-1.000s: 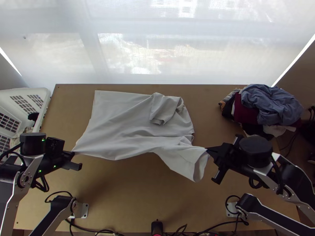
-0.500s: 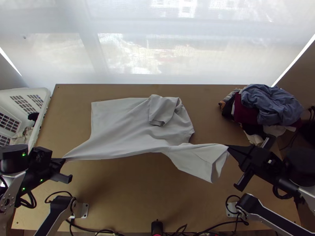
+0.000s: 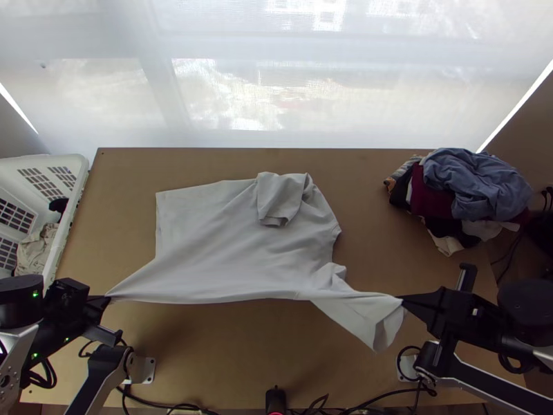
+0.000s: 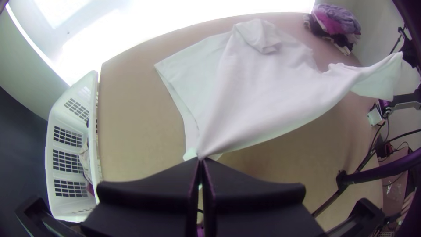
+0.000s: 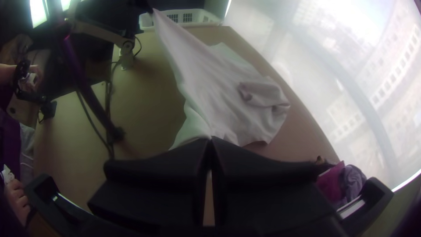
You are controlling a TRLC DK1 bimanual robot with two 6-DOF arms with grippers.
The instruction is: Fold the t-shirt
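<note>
A light grey t-shirt (image 3: 228,242) lies across the table, its near edge pulled taut between the grippers, one sleeve bunched on top at the far side. At the lower left of the top view, my left gripper (image 3: 107,299) is shut on the hem's near corner; in the left wrist view the left gripper (image 4: 201,160) pinches the gathered cloth. My right gripper (image 3: 403,299) is shut on the near sleeve's end, which hangs in a loose flap; in the right wrist view the right gripper (image 5: 211,139) has the cloth at its fingertips.
A white laundry basket (image 3: 77,173) stands by the table's left edge. Piled clothes (image 3: 477,194) lie at the far right corner. Cables run along the near edge of the table (image 3: 228,360). A person's hand (image 5: 17,197) shows in the right wrist view.
Both grippers have moved apart and nearer the table's near edge, drawing the shirt's near side taut and towards them. The bunched sleeve has slid slightly left.
</note>
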